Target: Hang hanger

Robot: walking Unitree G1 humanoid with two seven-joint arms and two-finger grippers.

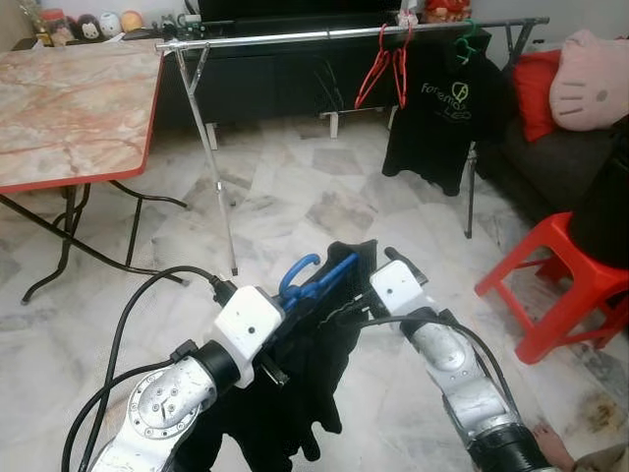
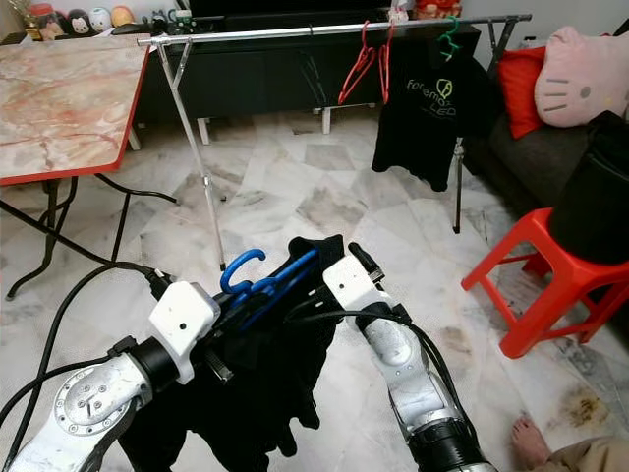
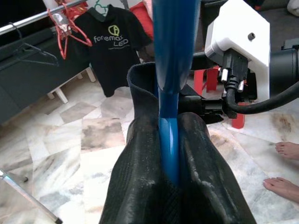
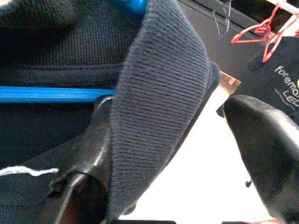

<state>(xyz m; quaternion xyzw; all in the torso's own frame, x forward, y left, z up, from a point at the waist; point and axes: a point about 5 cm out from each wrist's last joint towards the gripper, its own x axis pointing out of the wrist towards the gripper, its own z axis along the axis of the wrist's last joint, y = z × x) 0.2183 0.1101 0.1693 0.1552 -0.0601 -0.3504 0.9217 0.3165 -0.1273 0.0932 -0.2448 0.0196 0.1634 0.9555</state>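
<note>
Pale marble floor (image 1: 295,197) underfoot, glossy and veined, with a marble-patterned, red-edged table (image 1: 69,108) off beyond the left gripper (image 3: 170,154). That gripper is clamped on the smooth blue plastic hanger (image 1: 313,280), which carries a soft black garment (image 1: 314,383). The right gripper (image 4: 187,135) sits just beside it, fingers apart around a ribbed knit fold. Well ahead of both stands the shiny metal rail (image 1: 324,36), holding red wire hangers (image 1: 383,64) and a black shirt (image 1: 447,108).

Home living room: sofa (image 1: 550,157), cushion (image 1: 590,79), folding table (image 1: 79,108), clothes rack (image 1: 334,34).
</note>
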